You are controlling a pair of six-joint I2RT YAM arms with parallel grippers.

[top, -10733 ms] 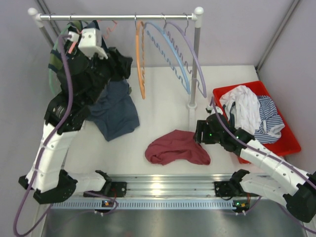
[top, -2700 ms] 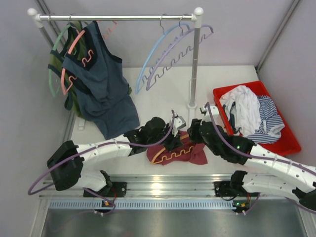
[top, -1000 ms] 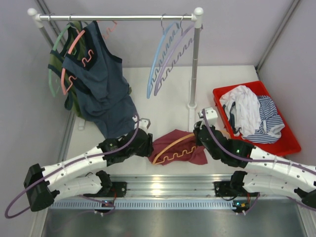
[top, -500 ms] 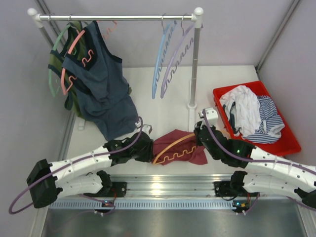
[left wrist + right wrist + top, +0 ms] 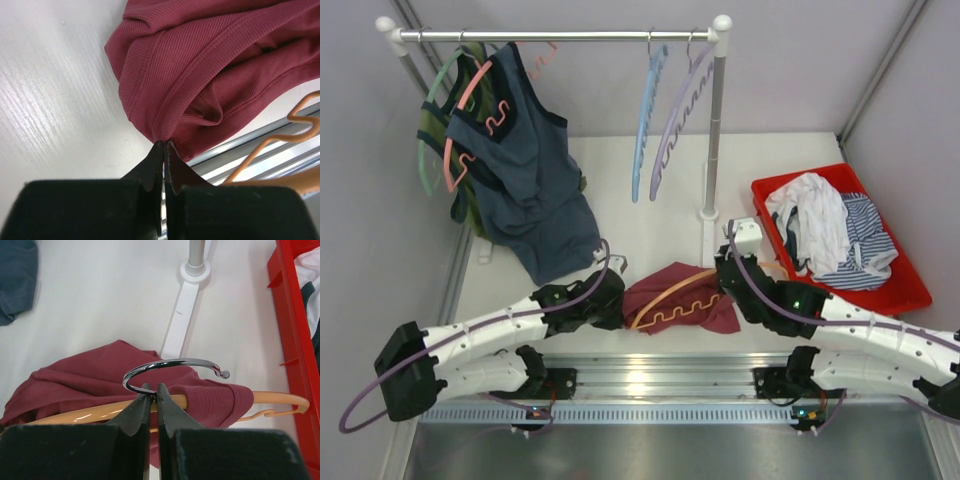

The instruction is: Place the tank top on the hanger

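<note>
The maroon tank top point(image 5: 692, 300) lies bunched on the white table near the front rail. The orange hanger point(image 5: 672, 300) rests on and partly inside it; a fold of maroon cloth point(image 5: 220, 402) wraps one orange arm beside the metal hook point(image 5: 170, 365). My right gripper point(image 5: 153, 394) is shut on the hanger at the base of its hook, at the garment's right end point(image 5: 725, 282). My left gripper point(image 5: 165, 146) is shut on the tank top's point(image 5: 210, 65) edge at its left end point(image 5: 618, 302), pinching a hem fold.
A clothes rail point(image 5: 560, 35) spans the back, carrying a dark blue-grey top point(image 5: 525, 170) on a pink hanger at left and light blue point(image 5: 645, 120) and lilac point(image 5: 678, 105) hangers at right. Its post base point(image 5: 708, 215) stands behind the tank top. A red bin point(image 5: 910, 290) of white and striped garments sits right.
My left gripper has closed on the tank top's left edge after standing open beside it. The blue and lilac hangers on the rail have swung toward hanging straight. The right gripper has closed on the hanger.
</note>
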